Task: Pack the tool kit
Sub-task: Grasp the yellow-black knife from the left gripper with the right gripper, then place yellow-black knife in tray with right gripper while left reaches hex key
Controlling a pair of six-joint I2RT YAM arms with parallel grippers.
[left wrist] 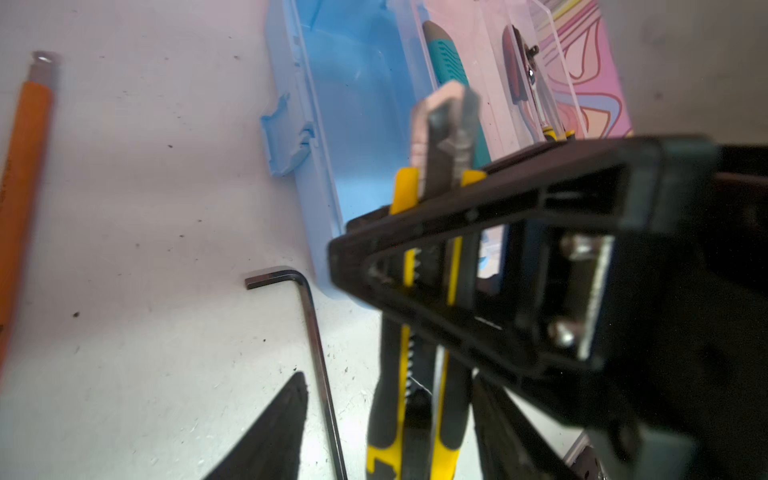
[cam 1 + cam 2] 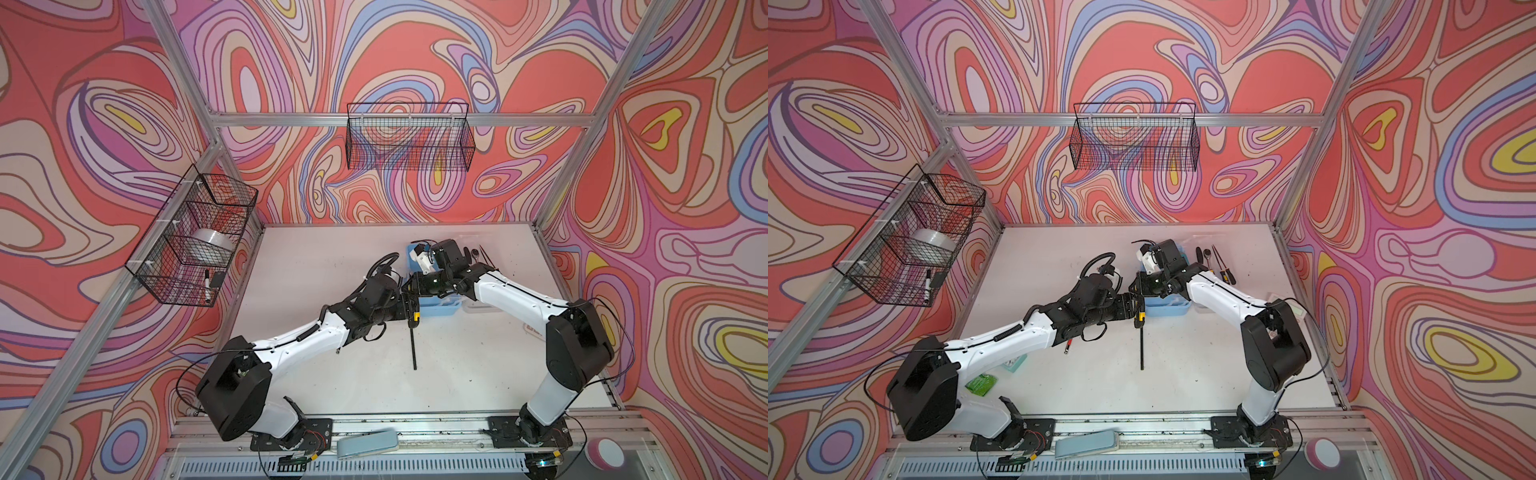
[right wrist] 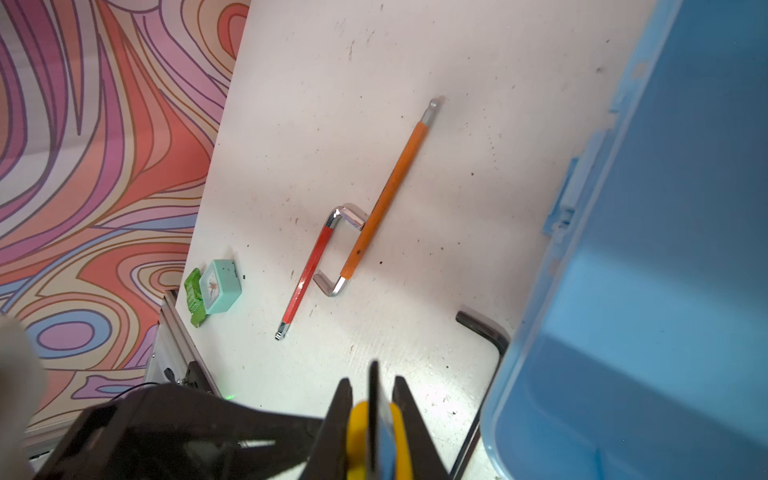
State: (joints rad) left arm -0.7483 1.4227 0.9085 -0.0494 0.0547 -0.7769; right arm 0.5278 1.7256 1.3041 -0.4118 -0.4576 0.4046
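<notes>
Two pincers at one utility knife, right by the case's near edge.
My R pincer (image 3: 372, 380) is clamped narrow on the yellow-black utility knife (image 1: 419, 415), crossing its handle from the side. My L pincer (image 1: 388, 376) stands wide around the same knife w/ a clear gap on one side, so no grip there. Light blue case (image 1: 307, 166) lies open just beyond both pincers, clear lid (image 1: 494, 108) on its far side. A teal-handled tool (image 1: 449, 58) lies along the far rim; can't tell if it's in the case or on the lid. Black hex key (image 1: 316, 340) lies flat on the table (image 1: 124, 249) just below my L pincer, bent end by the case corner. Orange hex key (image 3: 395, 183) & red hex key (image 3: 307, 274) lie touching, back by my L arm, well apart from the case.
</notes>
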